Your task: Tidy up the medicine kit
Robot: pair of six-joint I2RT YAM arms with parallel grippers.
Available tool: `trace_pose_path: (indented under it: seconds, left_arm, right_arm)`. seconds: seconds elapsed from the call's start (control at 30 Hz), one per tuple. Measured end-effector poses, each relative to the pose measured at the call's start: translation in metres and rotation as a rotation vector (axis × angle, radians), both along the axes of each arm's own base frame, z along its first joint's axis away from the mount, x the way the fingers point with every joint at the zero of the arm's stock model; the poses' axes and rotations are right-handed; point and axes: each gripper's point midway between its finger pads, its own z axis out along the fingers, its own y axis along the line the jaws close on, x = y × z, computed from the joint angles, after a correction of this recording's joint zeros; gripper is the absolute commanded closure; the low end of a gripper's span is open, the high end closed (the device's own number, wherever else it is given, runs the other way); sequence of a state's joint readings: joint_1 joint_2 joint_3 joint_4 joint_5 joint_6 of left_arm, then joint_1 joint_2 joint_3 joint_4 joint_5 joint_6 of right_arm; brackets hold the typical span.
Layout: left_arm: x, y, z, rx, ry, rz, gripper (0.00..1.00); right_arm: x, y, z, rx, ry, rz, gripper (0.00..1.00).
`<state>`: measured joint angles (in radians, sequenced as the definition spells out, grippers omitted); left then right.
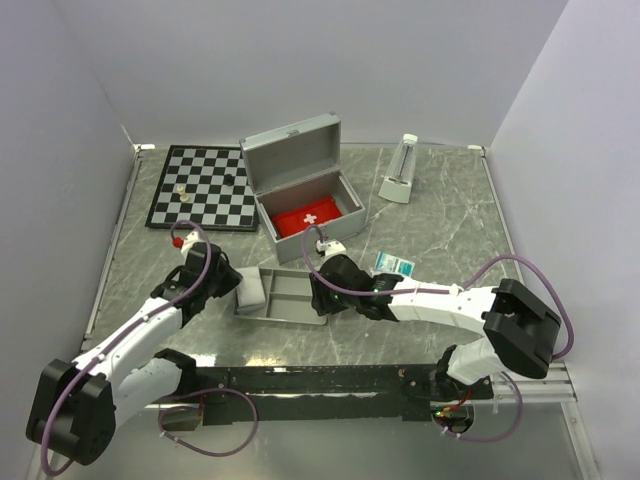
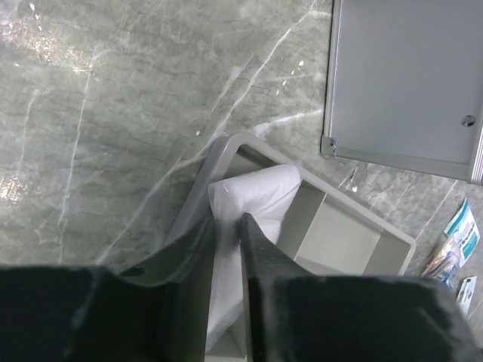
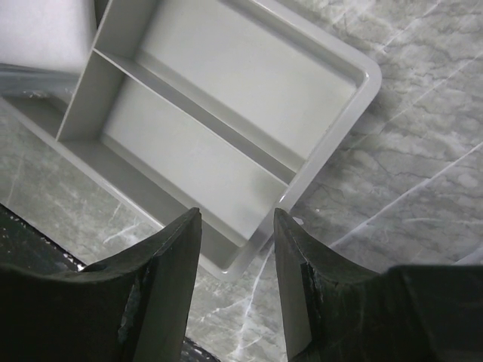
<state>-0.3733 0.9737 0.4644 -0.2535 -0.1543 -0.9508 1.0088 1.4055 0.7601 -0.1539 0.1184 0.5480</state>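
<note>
The medicine kit (image 1: 300, 185) stands open at the back, lid up, with a red first-aid pouch (image 1: 310, 218) inside; its grey front wall also shows in the left wrist view. In front lies a shallow grey tray (image 1: 290, 300). A white soft packet (image 2: 253, 192) rests in the tray's left compartment, and my left gripper (image 2: 226, 222) is shut on it, fingers pinching its near end. My right gripper (image 3: 235, 219) is open over the tray's (image 3: 226, 113) right end, one corner of the rim lying between the fingers with gaps on both sides.
A chessboard (image 1: 205, 185) with a few pieces lies at the back left. A white upright object (image 1: 400, 170) stands right of the case. A teal-and-white sachet (image 1: 394, 264) lies right of the tray, and sachets (image 2: 456, 241) show beyond the tray's rim (image 2: 362, 219).
</note>
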Motion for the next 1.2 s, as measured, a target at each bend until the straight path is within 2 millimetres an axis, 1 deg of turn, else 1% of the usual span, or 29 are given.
trace_pose_path:
  seconds: [0.1, 0.23, 0.33, 0.43, 0.5, 0.6, 0.67, 0.77, 0.8, 0.83, 0.9, 0.97, 1.07, 1.13, 1.2]
  left_arm:
    - [-0.002, 0.001, 0.003, 0.015, -0.005, -0.014, 0.99]
    - [-0.001, 0.003, 0.015, 0.039, -0.017, -0.032, 0.99]
    - [0.002, 0.006, 0.030, 0.062, -0.033, -0.030, 0.99]
    - [0.004, 0.007, 0.049, 0.096, -0.044, -0.024, 0.99]
    - [0.004, 0.005, 0.060, 0.125, -0.042, -0.032, 0.99]
    - [0.006, -0.010, 0.076, 0.184, -0.033, -0.066, 0.99]
    - [0.006, -0.024, 0.087, 0.235, -0.024, -0.095, 0.99]
    - [0.006, -0.040, 0.098, 0.334, 0.017, -0.110, 0.99]
    - [0.007, -0.041, 0.100, 0.365, 0.031, -0.096, 0.99]
    - [0.008, -0.041, 0.101, 0.393, 0.043, -0.075, 0.99]
    - [0.005, -0.033, 0.101, 0.452, 0.071, -0.026, 0.99]
    - [-0.003, -0.017, 0.099, 0.501, 0.100, 0.028, 0.99]
    - [-0.012, -0.001, 0.099, 0.544, 0.118, 0.083, 0.99]
    - [-0.014, 0.005, 0.098, 0.568, 0.126, 0.108, 0.99]
    - [-0.017, 0.009, 0.091, 0.613, 0.149, 0.126, 0.99]
  right_arm:
    - [0.001, 0.001, 0.002, 0.009, -0.005, 0.000, 0.50]
    - [0.000, 0.000, 0.001, 0.014, -0.006, 0.001, 0.50]
    - [0.000, 0.000, 0.000, 0.012, -0.005, 0.000, 0.50]
    - [0.002, 0.000, 0.001, 0.017, -0.011, 0.001, 0.50]
    - [0.002, 0.001, 0.002, 0.020, -0.014, 0.002, 0.51]
    - [0.003, 0.000, 0.000, 0.021, -0.015, 0.001, 0.51]
    - [0.002, -0.002, -0.001, 0.018, -0.014, 0.000, 0.51]
    - [0.002, -0.004, 0.000, 0.022, -0.018, -0.001, 0.51]
    - [0.002, -0.004, 0.002, 0.025, -0.021, -0.001, 0.51]
    - [0.002, -0.005, 0.003, 0.031, -0.025, -0.001, 0.51]
    - [0.001, -0.008, 0.006, 0.036, -0.033, -0.002, 0.52]
    - [0.000, -0.011, 0.009, 0.046, -0.043, -0.005, 0.52]
    - [-0.001, -0.015, 0.012, 0.056, -0.053, -0.011, 0.51]
    - [-0.001, -0.017, 0.013, 0.060, -0.056, -0.013, 0.52]
    - [-0.002, -0.019, 0.011, 0.060, -0.056, -0.014, 0.52]
